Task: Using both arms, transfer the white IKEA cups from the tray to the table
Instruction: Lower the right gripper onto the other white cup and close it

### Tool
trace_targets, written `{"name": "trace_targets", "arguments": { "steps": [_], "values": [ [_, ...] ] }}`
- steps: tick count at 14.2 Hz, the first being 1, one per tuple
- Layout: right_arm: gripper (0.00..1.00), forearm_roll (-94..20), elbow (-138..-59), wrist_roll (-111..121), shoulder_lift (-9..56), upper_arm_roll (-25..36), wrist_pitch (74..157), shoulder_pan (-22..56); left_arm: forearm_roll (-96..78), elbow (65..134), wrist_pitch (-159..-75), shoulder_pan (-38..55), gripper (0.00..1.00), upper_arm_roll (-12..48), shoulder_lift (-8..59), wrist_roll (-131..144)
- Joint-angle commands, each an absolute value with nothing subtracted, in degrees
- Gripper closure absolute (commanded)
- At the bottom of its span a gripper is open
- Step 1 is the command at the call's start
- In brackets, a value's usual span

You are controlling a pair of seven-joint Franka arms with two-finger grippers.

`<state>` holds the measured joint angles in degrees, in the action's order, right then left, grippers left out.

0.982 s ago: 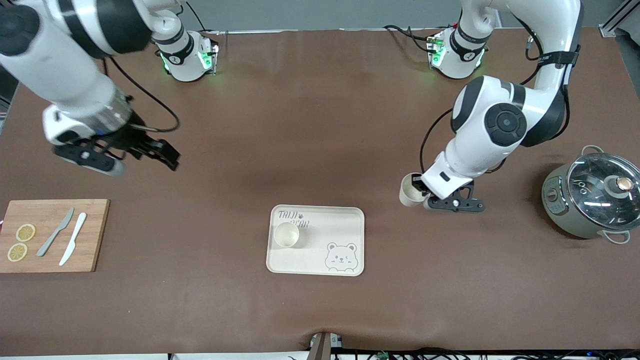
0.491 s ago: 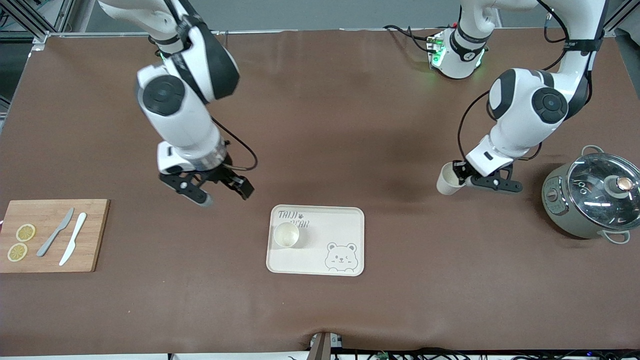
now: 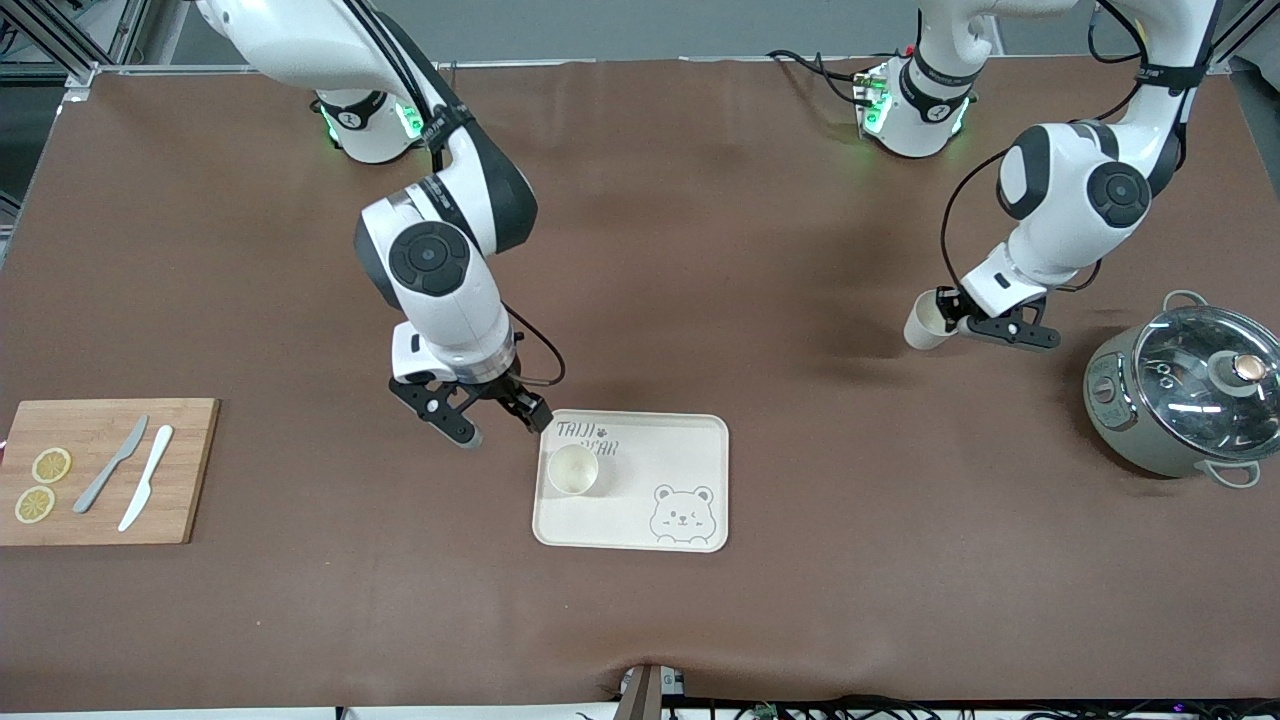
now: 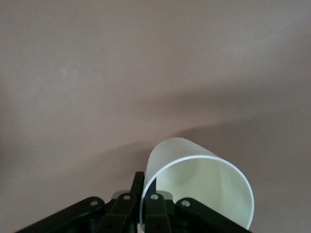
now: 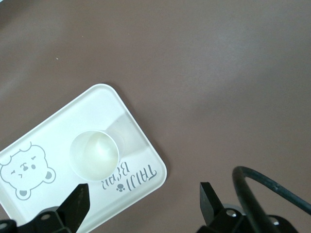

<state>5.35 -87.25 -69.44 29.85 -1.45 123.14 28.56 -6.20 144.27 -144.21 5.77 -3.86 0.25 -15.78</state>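
One white cup (image 3: 573,469) stands upright on the bear tray (image 3: 690,445), at the tray's corner toward the right arm's end; it also shows in the right wrist view (image 5: 94,154). My right gripper (image 3: 497,421) is open and empty, over the table just beside that tray corner, its fingertips (image 5: 209,200) wide apart. My left gripper (image 3: 958,322) is shut on the rim of the second white cup (image 3: 924,321), held tilted above the brown table toward the left arm's end; the cup's open mouth shows at the lower right of the left wrist view (image 4: 199,189).
A grey pot with a glass lid (image 3: 1185,391) stands at the left arm's end. A wooden board (image 3: 190,470) with two knives and lemon slices lies at the right arm's end. The brown table (image 3: 700,250) lies between them, with the bear tray on it.
My right arm has swung in from the board's end to the tray corner, gripper still open. My left gripper has carried its cup away from the tray toward the pot's end.
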Motion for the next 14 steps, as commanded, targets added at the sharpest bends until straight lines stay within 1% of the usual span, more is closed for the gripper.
{"name": "trace_targets", "arguments": {
  "steps": [1, 4, 7, 10, 14],
  "values": [
    [0.00, 6.5, -83.2, -72.2, 33.5, -1.1, 123.8, 29.0, -5.2, 147.2, -145.1, -0.2, 1.00, -3.3, -1.6, -21.6],
    [0.00, 6.6, -79.2, -73.0, 37.2, -0.8, 123.9, 29.5, -5.2, 147.1, -145.0, -5.0, 1.00, -3.3, -0.2, -26.5],
    [0.00, 9.7, -78.5, -75.8, 39.5, -0.9, 126.9, 29.8, -5.2, 147.0, -145.2, -9.1, 1.00, -3.3, 1.3, -30.0],
    [0.00, 10.8, -78.5, -75.9, 41.2, -0.8, 128.8, 29.7, -5.2, 147.0, -146.4, -9.9, 1.00, -3.3, 2.8, -30.3],
    [0.00, 11.6, -78.5, -76.0, 43.0, -0.8, 129.1, 29.8, -5.7, 146.5, -149.3, -10.0, 1.00, -3.0, 5.1, -30.3]
  ]
}}
